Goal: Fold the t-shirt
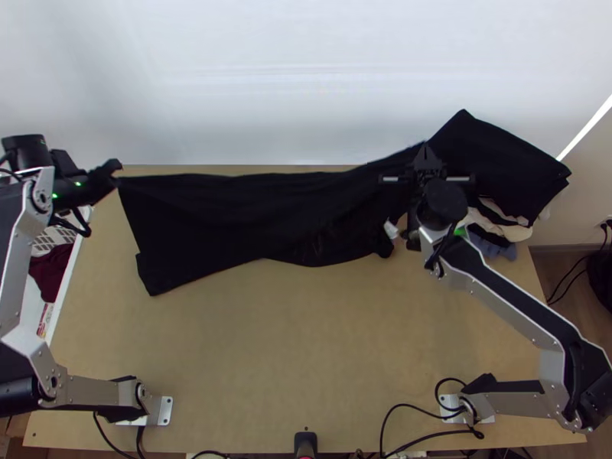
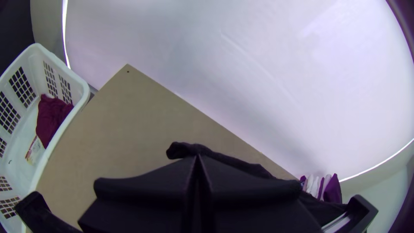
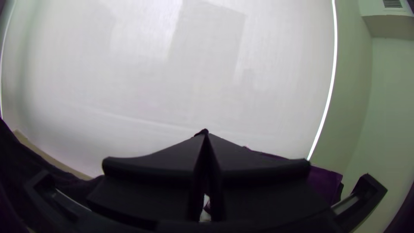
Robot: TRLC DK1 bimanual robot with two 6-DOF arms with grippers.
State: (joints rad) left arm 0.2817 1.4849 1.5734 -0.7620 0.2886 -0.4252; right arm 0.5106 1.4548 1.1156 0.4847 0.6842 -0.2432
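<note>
Jaws pinch t-shirt (image 1: 229,214); right wrist view adds grille (image 3: 392,3)

The left arm (image 1: 90,391) and right arm (image 1: 509,402) are built alike: silver-grey metal links dotted with small screws, chunky black joints, and pale base plates (image 1: 164,411) with bolt holes. Black cables (image 1: 394,413) loop round the right base. Tiny green lights (image 1: 78,183) glow on the left wrist. The left gripper (image 1: 115,170) and right gripper (image 1: 426,149) are matt black, with broad, flat, tapering fingers.

No legible lettering, just possible faint print on the label (image 2: 35,149) in the white basket (image 2: 80,88).
</note>
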